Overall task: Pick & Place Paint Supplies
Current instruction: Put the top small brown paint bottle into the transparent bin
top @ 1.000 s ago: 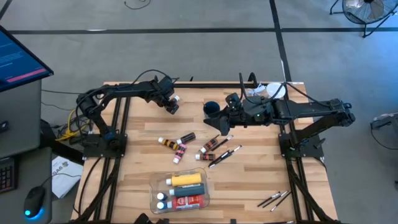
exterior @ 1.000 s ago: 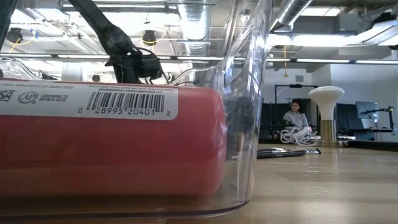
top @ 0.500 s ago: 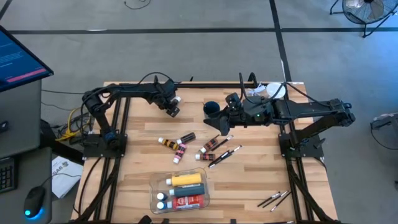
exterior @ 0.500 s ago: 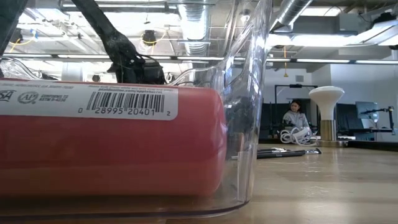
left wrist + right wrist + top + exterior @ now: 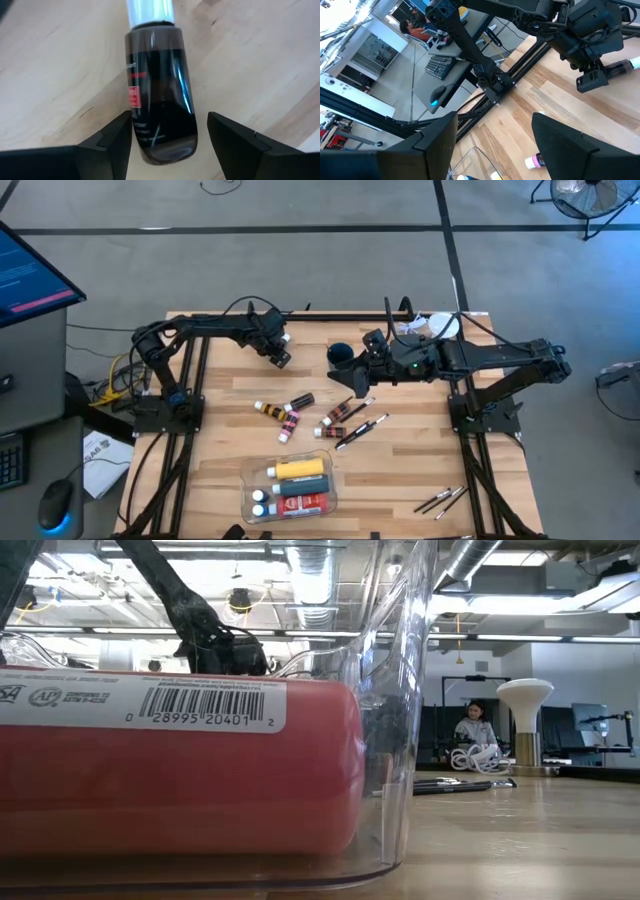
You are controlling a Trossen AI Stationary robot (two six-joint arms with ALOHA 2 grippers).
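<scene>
Left gripper is low over the far-left part of the desk, fingers spread. Between them lies a brown bottle: dark glossy body, a small red-and-white label down one side, a white cap on the end away from the wrist. It rests flat on the wood; the fingers flank it on either side, and I cannot tell whether they touch it.

Right gripper hangs mid-desk, just right of a dark cup, fingers spread with nothing between them. The right wrist view looks across to my left arm and the bottle with its white cap.

Middle of the desk: a loose cluster of small tubes, white-capped, with dark, yellow-banded and pinkish bodies, lying flat. Just right of them three dark-handled brushes lie slanted. More brushes lie at the near-right corner, well apart from the rest.

Near centre: a clear bin holding a yellow bottle on its far side, then a dark-green tube and a red tube on the near side, all lying on their sides. In the low view the red tube fills the frame behind the bin wall, a white barcode label along its top.

A person sits in the room behind.
</scene>
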